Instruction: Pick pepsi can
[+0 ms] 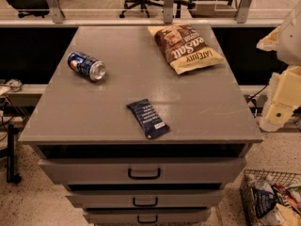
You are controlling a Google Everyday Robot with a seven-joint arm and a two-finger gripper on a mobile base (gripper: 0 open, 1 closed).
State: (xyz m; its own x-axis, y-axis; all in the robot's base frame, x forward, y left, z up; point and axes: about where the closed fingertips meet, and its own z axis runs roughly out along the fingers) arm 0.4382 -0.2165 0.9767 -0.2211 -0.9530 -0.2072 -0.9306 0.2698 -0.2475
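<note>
The pepsi can (87, 66) lies on its side on the left part of the grey cabinet top (117, 98). It is dark blue with a red-and-white logo, and its silver end faces the front right. My gripper (277, 112) is at the right edge of the view, on the cream-coloured arm. It hangs off the cabinet's right side, far from the can and holding nothing that I can see.
A flat dark-blue snack packet (148, 118) lies near the front middle. A brown chip bag (186, 47) lies at the back right. Drawers with handles (144, 173) are below the top. A wire basket (273, 197) of packets stands on the floor at the lower right.
</note>
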